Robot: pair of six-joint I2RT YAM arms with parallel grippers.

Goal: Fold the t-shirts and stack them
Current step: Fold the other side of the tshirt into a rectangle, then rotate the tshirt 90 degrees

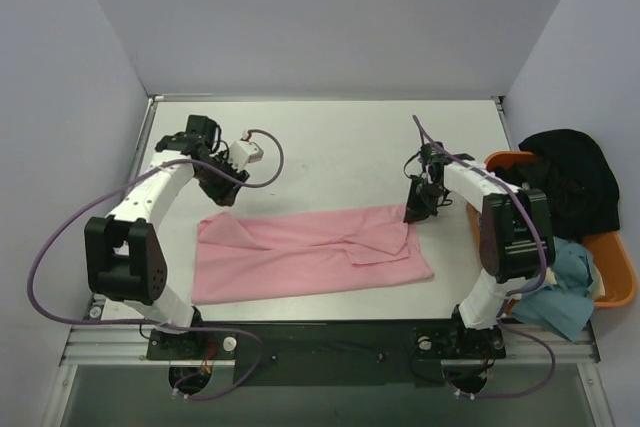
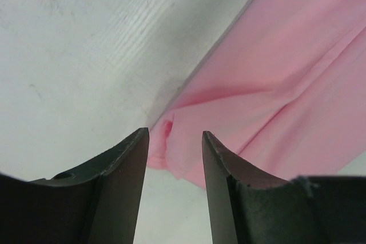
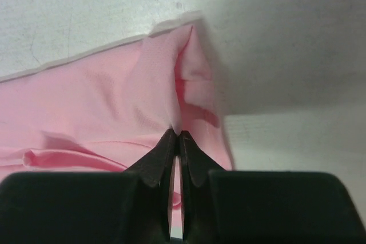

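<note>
Over at the left of the overhead view, the left gripper (image 1: 217, 190) is raised over the upper-left corner of the pink t-shirt (image 1: 310, 252). Its fingers are apart, and the wrist view shows the bunched corner below their tips. That's my worry on this side: the jaws are still above the cloth. If they close where they are, they would miss it, and the corner would stay down once the arm lifts. The shirt lies flat across the middle of the table (image 1: 340, 137), with a loose flap folded over on its right half. At its upper-right corner the right gripper (image 1: 414, 213) is pressed together on a thin fold of pink cloth, held right at the fingertips. A pinch that shallow could slip under a pull. If only one side comes up, I'd expect a skewed fold. Far right, a black shirt (image 1: 568, 175) and a light blue shirt (image 1: 560, 285) spill out of the orange tub (image 1: 618, 269), close to the right arm's elbow, which might snag them. I can't read any brand, label or writing anywhere
</note>
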